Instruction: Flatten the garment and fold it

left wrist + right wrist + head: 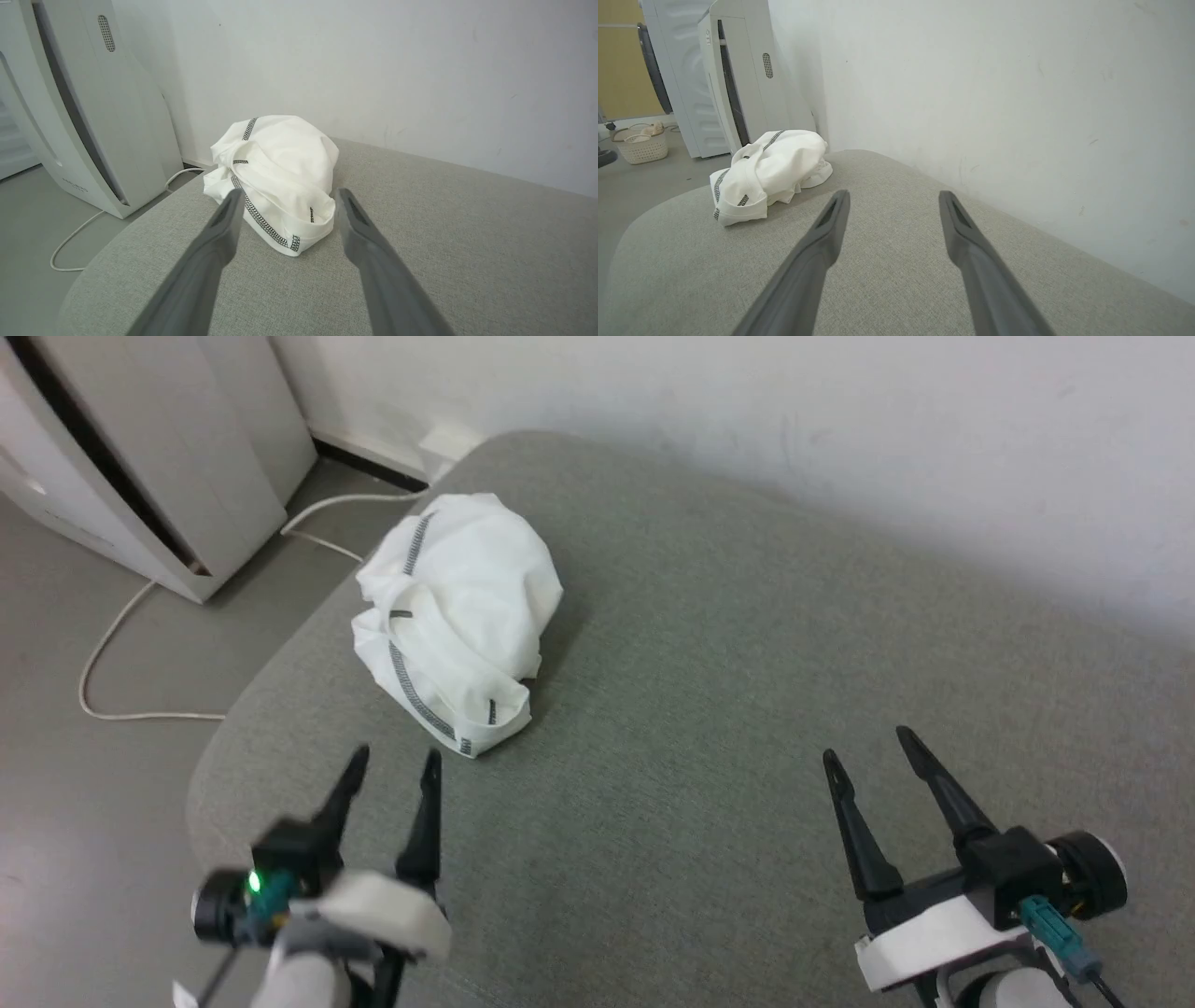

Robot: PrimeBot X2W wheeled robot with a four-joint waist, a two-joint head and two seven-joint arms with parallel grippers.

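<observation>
Two grippers, you've got both open & empty. Your left gripper [397, 754] hovers low-left over the grey cushion [728, 709], tips just short of the garment [457, 616]. Your right gripper [866, 745] is lower right, well apart from it. The garment's a crumpled white heap w/ dark zigzag seams, bunched near the cushion's far-left edge, not flattened yet. Beyond that edge on the floor: a white appliance [140, 457] & a pale cable [103, 644]. Behind the cushion runs a wall.

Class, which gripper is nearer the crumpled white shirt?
Left. The left gripper sits just short of the shirt; the right gripper is far off to its right.
</observation>
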